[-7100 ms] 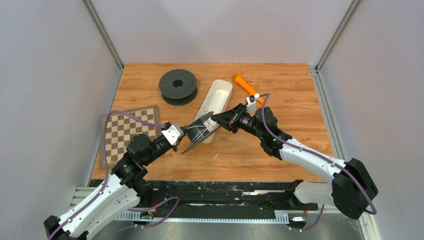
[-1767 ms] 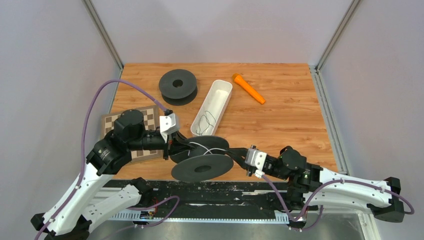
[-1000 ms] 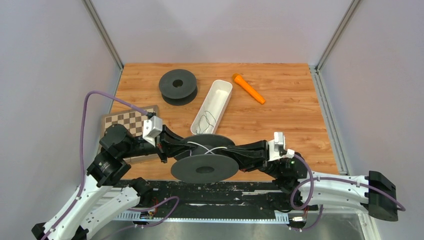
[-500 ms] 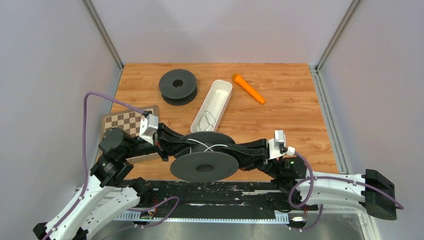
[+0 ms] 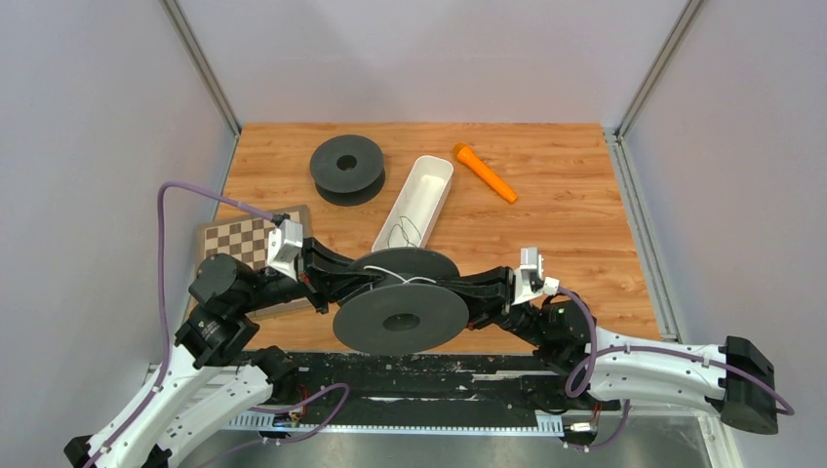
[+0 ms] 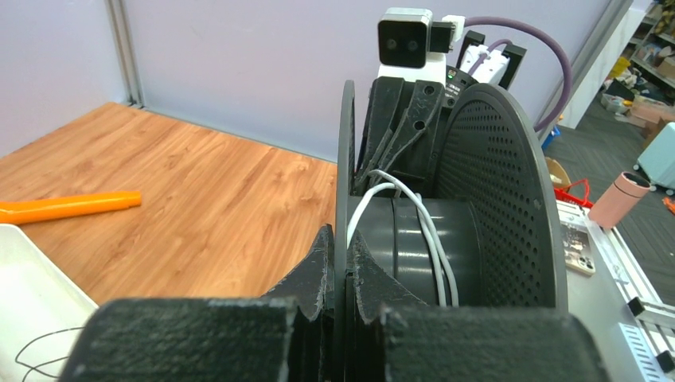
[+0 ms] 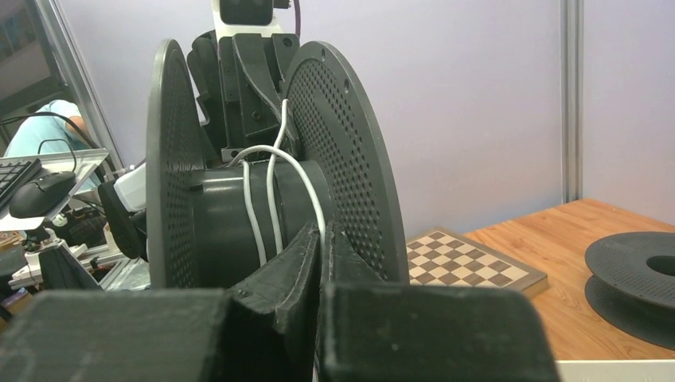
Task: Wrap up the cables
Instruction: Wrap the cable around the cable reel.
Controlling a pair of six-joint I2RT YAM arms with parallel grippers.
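A black spool (image 5: pixel 400 317) hangs above the table's near edge between both arms. My left gripper (image 5: pixel 363 280) is shut on the rim of its far flange (image 6: pixel 345 159), with a fingertip on each side (image 6: pixel 345 239). A whitish cable (image 5: pixel 410 281) loops a few turns round the hub (image 6: pixel 434 247). One end of that cable runs into my right gripper (image 7: pixel 321 231), which is shut on it beside the perforated flange (image 7: pixel 350 159). In the top view the right gripper (image 5: pixel 453 291) reaches in from the right. A thin dark cable (image 5: pixel 402 234) lies loose in the white tray.
The long white tray (image 5: pixel 429 180) lies diagonally just behind the held spool. A second black spool (image 5: pixel 346 168) lies flat at the back left, and an orange torch (image 5: pixel 485 173) at the back. A chessboard (image 5: pixel 239 244) sits under the left arm.
The spool has shifted slightly away from the near edge and tilted a little. Both grippers have kept their holds, the right wrist creeping left and the left wrist drawing back left.
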